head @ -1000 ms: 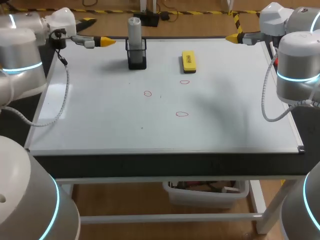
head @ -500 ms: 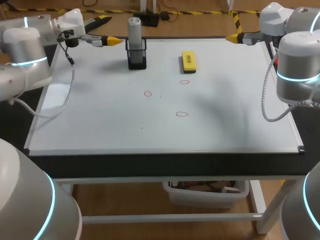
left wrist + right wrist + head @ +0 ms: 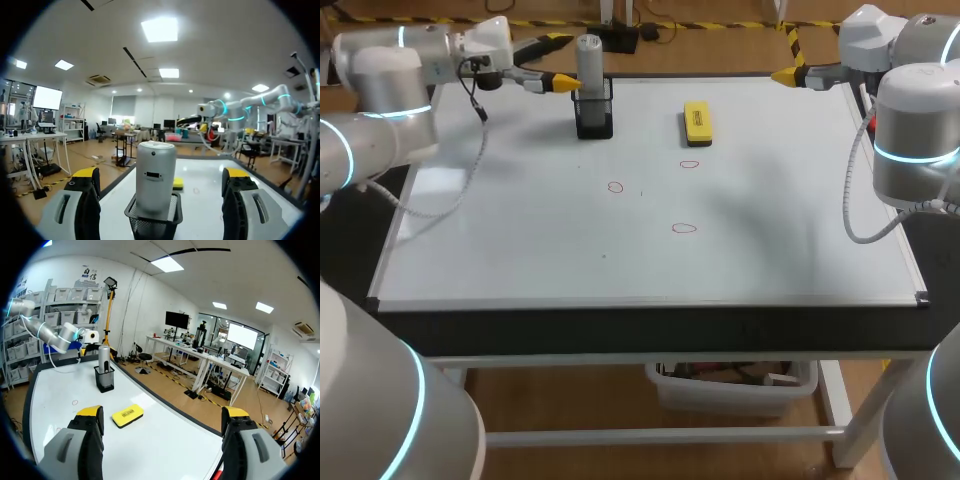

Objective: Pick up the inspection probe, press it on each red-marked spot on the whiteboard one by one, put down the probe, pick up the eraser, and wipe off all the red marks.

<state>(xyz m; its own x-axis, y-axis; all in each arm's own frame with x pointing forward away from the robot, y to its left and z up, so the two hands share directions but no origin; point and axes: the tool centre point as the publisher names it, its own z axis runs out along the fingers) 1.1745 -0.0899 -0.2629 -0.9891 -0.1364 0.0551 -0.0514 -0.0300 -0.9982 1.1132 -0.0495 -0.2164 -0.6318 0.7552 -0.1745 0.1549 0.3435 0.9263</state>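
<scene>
Left pincer (image 3: 161, 176) fingers spread wide; probe (image 3: 156, 170) upright in mesh holder (image 3: 152, 222), just ahead, facing gap between fingers.

Probe (image 3: 588, 55): stood upright in the black mesh holder (image 3: 594, 115), at the far side of the whiteboard (image 3: 520, 250).
Left gripper (image 3: 566, 62): fingers apart, just beside the probe.
Eraser (image 3: 697, 122): lay flat, near the holder.
Red marks (image 3: 614, 186): three small outlines, mid-board.
Right gripper (image 3: 786, 75): at the far right corner.
</scene>
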